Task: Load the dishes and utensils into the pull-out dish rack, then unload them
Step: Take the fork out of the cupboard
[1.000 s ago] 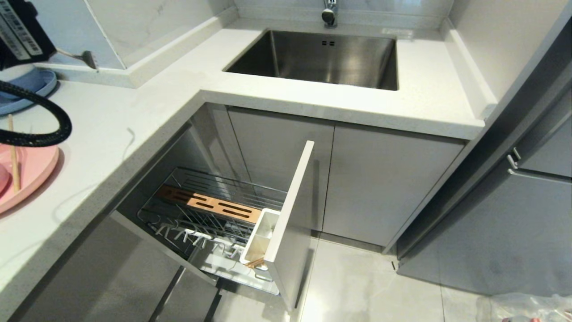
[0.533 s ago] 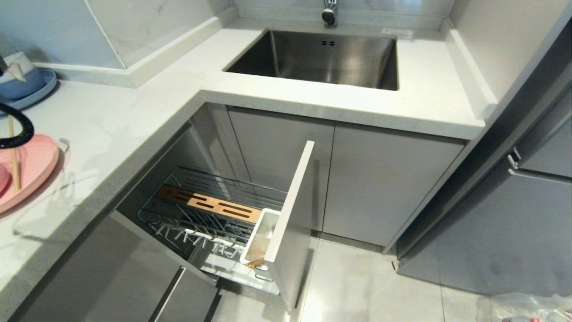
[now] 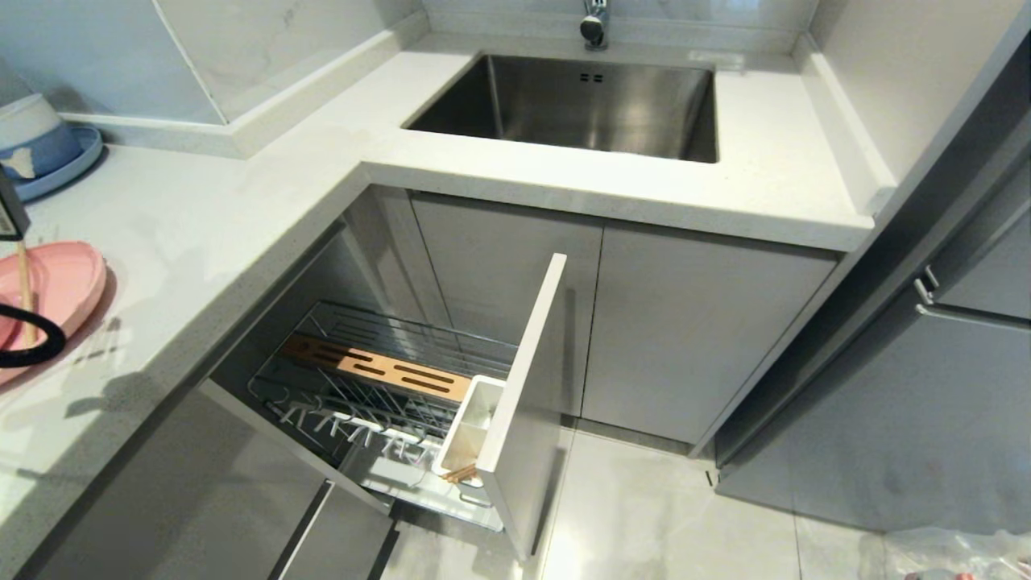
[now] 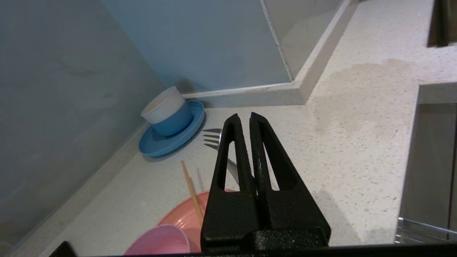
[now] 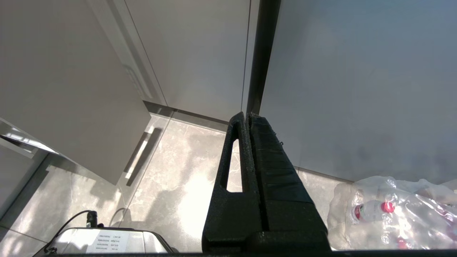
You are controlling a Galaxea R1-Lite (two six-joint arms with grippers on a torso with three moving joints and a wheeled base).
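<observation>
Countertop: pink plate (image 3: pixel 56 282) w/ chopstick (image 3: pixel 24 290); rack cup (image 3: pixel 471 423) w/ chopsticks (image 3: pixel 459 474).

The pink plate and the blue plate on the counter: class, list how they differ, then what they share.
1. Colour: the pink plate is matte pink; the blue plate is blue.
2. Load: the pink plate carries a chopstick and a pink bowl; the blue plate holds stacked blue and white bowls.
3. Place: the blue plate sits nearer the wall.

Both rest flat on the white counter.

Pink plate (image 4: pixel 185 216), pink bowl (image 4: pixel 160 241), seemingly grey fork (image 4: pixel 214 139)
</observation>
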